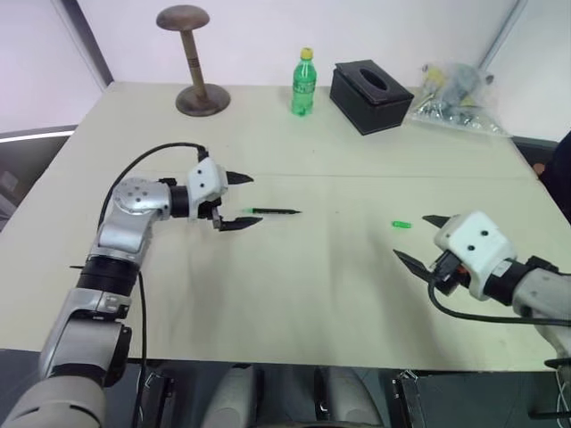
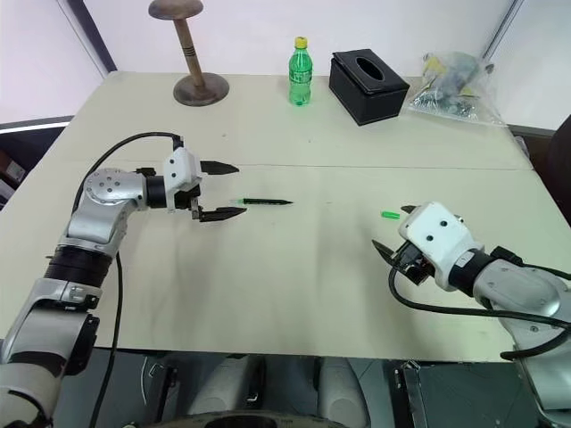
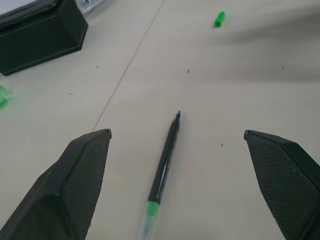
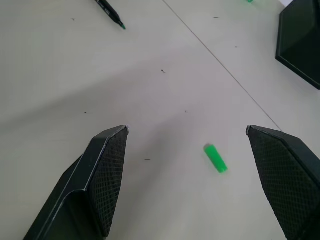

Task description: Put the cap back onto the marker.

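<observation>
A pale table (image 1: 294, 294) seen from above, with two robot arms reaching over it. At the far right edge a clear plastic bag (image 1: 453, 96) holds a jumble of items too small to make out. Beside it a black tissue box (image 1: 369, 95) has an oval slot on top; what is inside cannot be seen. Left of the box stand a green drink bottle (image 1: 303, 85) and a wooden stand with a rounded top (image 1: 191, 62).

The marker (image 1: 272, 211) lies flat near the table's middle, uncapped, its green end just beside the left gripper (image 1: 239, 201), whose jaws are spread wide and empty. The cap (image 1: 401, 225) lies apart to the right — close to the right gripper (image 1: 421, 239), also spread wide, grasping nothing.
</observation>
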### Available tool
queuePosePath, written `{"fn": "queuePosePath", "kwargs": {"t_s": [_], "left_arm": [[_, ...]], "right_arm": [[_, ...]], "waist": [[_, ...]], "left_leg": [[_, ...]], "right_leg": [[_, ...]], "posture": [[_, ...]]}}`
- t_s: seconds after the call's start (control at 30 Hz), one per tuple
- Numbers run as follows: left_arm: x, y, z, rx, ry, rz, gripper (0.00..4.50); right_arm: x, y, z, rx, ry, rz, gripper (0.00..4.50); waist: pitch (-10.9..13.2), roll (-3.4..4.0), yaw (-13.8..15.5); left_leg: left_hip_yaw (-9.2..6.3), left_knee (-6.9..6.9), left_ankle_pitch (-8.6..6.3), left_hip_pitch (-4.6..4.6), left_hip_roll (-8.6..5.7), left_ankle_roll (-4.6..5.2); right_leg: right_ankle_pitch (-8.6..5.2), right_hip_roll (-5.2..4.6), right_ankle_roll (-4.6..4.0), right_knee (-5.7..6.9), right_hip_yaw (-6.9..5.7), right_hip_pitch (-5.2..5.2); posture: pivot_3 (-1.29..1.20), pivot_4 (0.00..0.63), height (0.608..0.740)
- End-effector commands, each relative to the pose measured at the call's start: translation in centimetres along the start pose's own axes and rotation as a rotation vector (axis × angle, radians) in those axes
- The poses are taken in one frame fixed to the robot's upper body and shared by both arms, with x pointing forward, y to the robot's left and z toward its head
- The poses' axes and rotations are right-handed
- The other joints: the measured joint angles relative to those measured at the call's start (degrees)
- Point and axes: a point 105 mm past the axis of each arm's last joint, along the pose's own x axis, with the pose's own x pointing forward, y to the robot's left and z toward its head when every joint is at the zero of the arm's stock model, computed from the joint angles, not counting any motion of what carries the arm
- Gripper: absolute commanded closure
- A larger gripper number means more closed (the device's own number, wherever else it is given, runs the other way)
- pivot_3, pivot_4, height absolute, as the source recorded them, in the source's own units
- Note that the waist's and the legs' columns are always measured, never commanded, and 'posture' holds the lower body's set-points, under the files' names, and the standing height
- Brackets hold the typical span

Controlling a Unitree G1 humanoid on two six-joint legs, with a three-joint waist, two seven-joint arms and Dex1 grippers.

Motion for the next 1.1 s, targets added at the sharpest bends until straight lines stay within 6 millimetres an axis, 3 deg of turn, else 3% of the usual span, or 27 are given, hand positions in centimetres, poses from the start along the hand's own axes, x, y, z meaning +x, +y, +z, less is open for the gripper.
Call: {"fn": "queuePosePath", "kwargs": {"t_s": [0.03, 0.17, 0.43, 0.8, 1.1], "left_arm": [[-0.7, 1.1, 1.3, 0.031, -0.026, 0.028, 0.04], [-0.5, 1.7, 1.8, 0.014, -0.045, 0.054, 0.04], [-0.2, 1.1, 1.4, 0.027, -0.024, 0.028, 0.04], [-0.1, 2.0, -0.2, 0.046, 0.041, -0.003, 0.04], [2.0, 2.7, -1.7, -0.019, 0.089, -0.071, 0.04]], "right_arm": [[-0.2, -0.2, 1.0, -0.039, -0.029, -0.016, 0.62], [-0.2, -0.1, 0.9, -0.037, -0.025, -0.014, 0.62], [-0.2, 0.0, 0.7, -0.033, -0.018, -0.012, 0.62], [-0.1, 0.3, 0.7, -0.016, -0.026, -0.012, 0.62], [0.3, 0.3, 1.3, -0.015, -0.056, -0.035, 0.62]], "waist": [[0.00, 0.00, -0.01], [0.00, 0.00, 0.01], [0.00, 0.00, -0.10], [0.00, -0.01, -0.02], [0.01, -0.03, 0.02]], "left_leg": [[0.00, 0.00, 0.00, 0.00, 0.00, 0.00], [-0.01, 0.00, 0.00, -0.01, 0.00, 0.00], [-0.01, 0.00, 0.00, -0.01, 0.00, 0.00], [-0.01, 0.00, 0.00, -0.01, -0.01, 0.00], [0.01, 0.02, 0.00, -0.03, -0.10, 0.01]], "right_leg": [[0.00, 0.00, 0.00, 0.00, 0.00, 0.00], [0.00, 0.00, 0.00, 0.00, -0.01, 0.00], [0.00, 0.00, 0.00, 0.01, 0.00, -0.02], [0.00, 0.01, 0.00, 0.01, -0.01, -0.02], [0.00, 0.03, 0.00, 0.01, -0.03, -0.03]], "posture": [[0.00, 0.150, 0.740], [0.00, 0.150, 0.740], [0.00, 0.150, 0.740], [0.00, 0.150, 0.740], [0.00, 0.150, 0.740]]}}
